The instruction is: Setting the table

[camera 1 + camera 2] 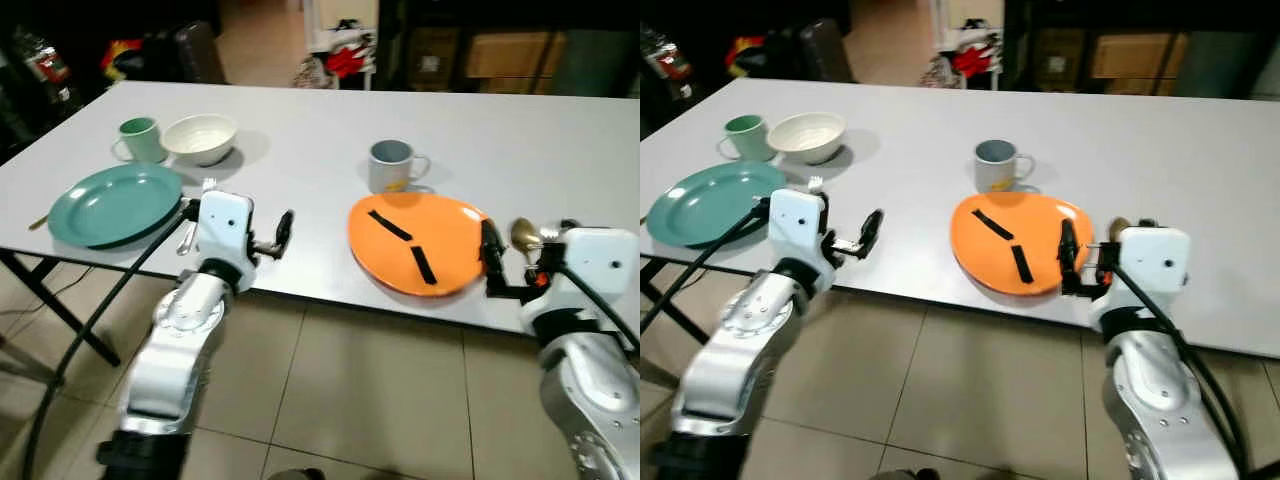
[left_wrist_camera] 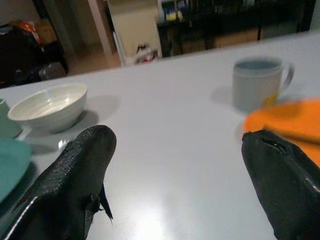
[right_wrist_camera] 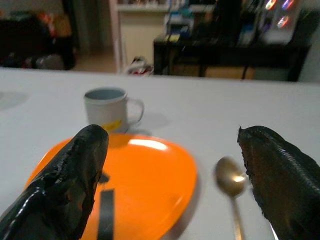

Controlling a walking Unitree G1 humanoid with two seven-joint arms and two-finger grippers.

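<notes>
2 claws spread, level at table edge | L claw (image 1: 270,238) by teal plate (image 1: 115,204) | R claw (image 3: 170,175) at orange plate (image 1: 418,243)

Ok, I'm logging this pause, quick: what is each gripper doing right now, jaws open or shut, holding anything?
Left gripper: jaws open, empty, over the table.
Right gripper: jaws open, empty, over the orange plate and spoon.

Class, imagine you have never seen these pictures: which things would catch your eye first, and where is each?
The orange plate near the table's front edge stands out, with a grey mug just behind it. Farther left lies a teal plate, with a white bowl behind. The open left gripper and right gripper hover at the front edge.
</notes>
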